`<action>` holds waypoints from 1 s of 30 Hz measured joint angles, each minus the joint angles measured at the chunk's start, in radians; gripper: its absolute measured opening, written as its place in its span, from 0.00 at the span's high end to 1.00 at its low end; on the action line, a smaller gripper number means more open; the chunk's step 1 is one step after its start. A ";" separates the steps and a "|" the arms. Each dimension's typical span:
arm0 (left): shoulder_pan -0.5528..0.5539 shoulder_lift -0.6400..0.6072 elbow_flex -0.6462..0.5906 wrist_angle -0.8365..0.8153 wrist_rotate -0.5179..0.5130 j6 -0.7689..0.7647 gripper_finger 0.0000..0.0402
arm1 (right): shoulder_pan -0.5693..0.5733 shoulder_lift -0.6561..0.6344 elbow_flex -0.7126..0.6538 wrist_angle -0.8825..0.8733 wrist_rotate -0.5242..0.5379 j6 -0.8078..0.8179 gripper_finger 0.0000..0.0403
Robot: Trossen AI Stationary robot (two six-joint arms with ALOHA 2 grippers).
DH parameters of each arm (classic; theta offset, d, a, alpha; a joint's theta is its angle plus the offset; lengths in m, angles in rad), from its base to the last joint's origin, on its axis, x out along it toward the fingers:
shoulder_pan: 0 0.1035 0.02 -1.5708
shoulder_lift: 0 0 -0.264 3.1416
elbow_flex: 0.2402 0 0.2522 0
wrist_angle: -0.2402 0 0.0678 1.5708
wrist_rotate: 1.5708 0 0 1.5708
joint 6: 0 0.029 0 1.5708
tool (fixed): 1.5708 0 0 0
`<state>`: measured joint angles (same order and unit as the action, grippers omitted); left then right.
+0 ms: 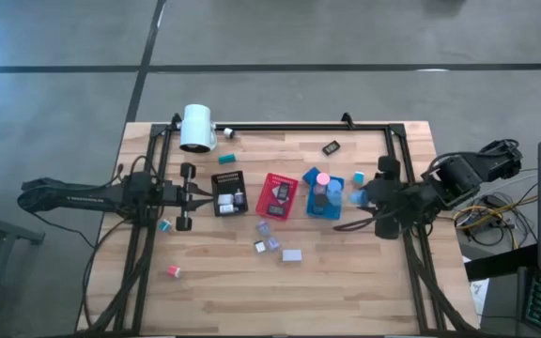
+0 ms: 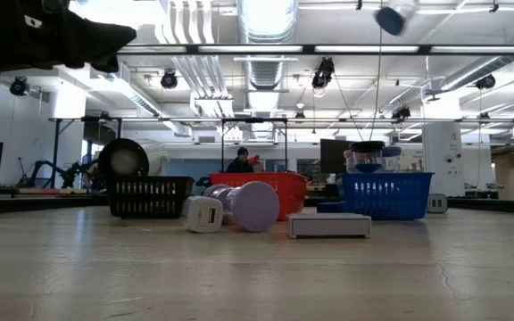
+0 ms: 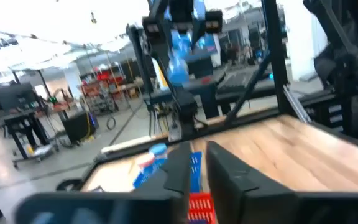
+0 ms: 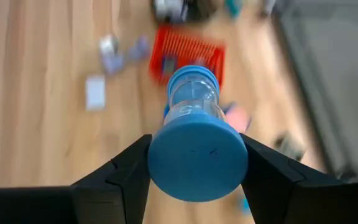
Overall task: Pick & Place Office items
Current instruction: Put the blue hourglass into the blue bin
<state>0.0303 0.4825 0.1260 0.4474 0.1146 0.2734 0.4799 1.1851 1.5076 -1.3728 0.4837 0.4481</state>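
Gripping a clear bottle-like office item with a round blue cap between its 2 fingers, the right gripper is hanging above the blue tray, while the left gripper is nearly closed, empty.

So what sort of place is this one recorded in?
Most likely a robotics lab or workshop in an open industrial hall. The low view shows exposed ceiling ducts, monitors and a person at a desk behind the table; the high view shows a bare concrete floor around it.
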 joint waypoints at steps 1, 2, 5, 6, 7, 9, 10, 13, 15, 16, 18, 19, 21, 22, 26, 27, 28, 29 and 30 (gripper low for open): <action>0.000 -0.009 0.001 0.002 0.000 -0.004 0.91 | -0.005 0.022 0.028 -0.051 -0.041 0.043 0.52; 0.000 -0.015 0.004 0.001 0.000 -0.009 0.94 | -0.007 0.043 0.049 -0.100 -0.075 0.084 0.52; 0.000 -0.027 0.006 0.001 -0.002 -0.019 0.99 | -0.016 0.093 0.077 -0.196 -0.161 0.168 0.52; 0.000 -0.029 0.007 0.002 -0.002 -0.018 0.99 | -0.020 0.108 0.077 -0.202 -0.190 0.177 0.52; 0.000 -0.029 0.007 0.002 -0.002 -0.018 0.98 | -0.026 0.120 0.075 -0.199 -0.215 0.177 0.52; 0.000 -0.029 0.006 0.002 -0.002 -0.018 0.97 | -0.039 0.148 0.074 -0.199 -0.234 0.174 0.52; 0.000 -0.029 0.006 0.002 -0.002 -0.018 0.96 | -0.047 0.162 0.074 -0.198 -0.242 0.169 0.52; 0.000 -0.029 0.005 0.005 -0.002 -0.016 0.93 | -0.089 0.205 0.074 -0.199 -0.293 0.120 0.52; 0.000 -0.029 0.005 0.006 -0.002 -0.013 0.93 | -0.123 0.238 0.074 -0.198 -0.325 0.076 0.52; 0.000 -0.029 0.005 0.006 -0.002 -0.009 0.93 | -0.141 0.254 0.073 -0.198 -0.332 0.054 0.52; 0.000 -0.029 0.005 0.006 -0.003 0.002 0.93 | -0.182 0.284 0.073 -0.198 -0.337 0.003 0.52; 0.000 -0.029 0.005 0.007 -0.003 0.009 0.93 | -0.204 0.297 0.073 -0.198 -0.346 -0.027 0.52; 0.000 -0.029 0.004 0.006 -0.003 0.017 0.93 | -0.249 0.321 0.073 -0.198 -0.373 -0.084 0.52; 0.000 -0.028 0.004 0.007 -0.003 0.018 0.93 | -0.270 0.334 0.073 -0.194 -0.386 -0.109 0.52; 0.000 -0.028 0.002 0.006 -0.003 0.019 0.93 | -0.334 0.380 0.070 -0.190 -0.413 -0.191 0.52; 0.000 -0.028 0.001 0.006 -0.003 0.019 0.93 | -0.347 0.389 0.066 -0.188 -0.414 -0.212 0.52; 0.000 -0.028 0.001 0.005 -0.003 0.018 0.93 | -0.359 0.399 0.061 -0.184 -0.414 -0.230 0.52; 0.000 -0.028 0.001 0.005 -0.003 0.018 0.93 | -0.370 0.407 0.057 -0.182 -0.415 -0.244 0.52; 0.000 -0.028 0.001 0.005 -0.003 0.018 0.93 | -0.381 0.415 0.051 -0.178 -0.416 -0.257 0.52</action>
<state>0.0303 0.4541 0.1268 0.4526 0.1116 0.2909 0.0988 1.6003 1.5590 -1.5508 0.0680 0.1916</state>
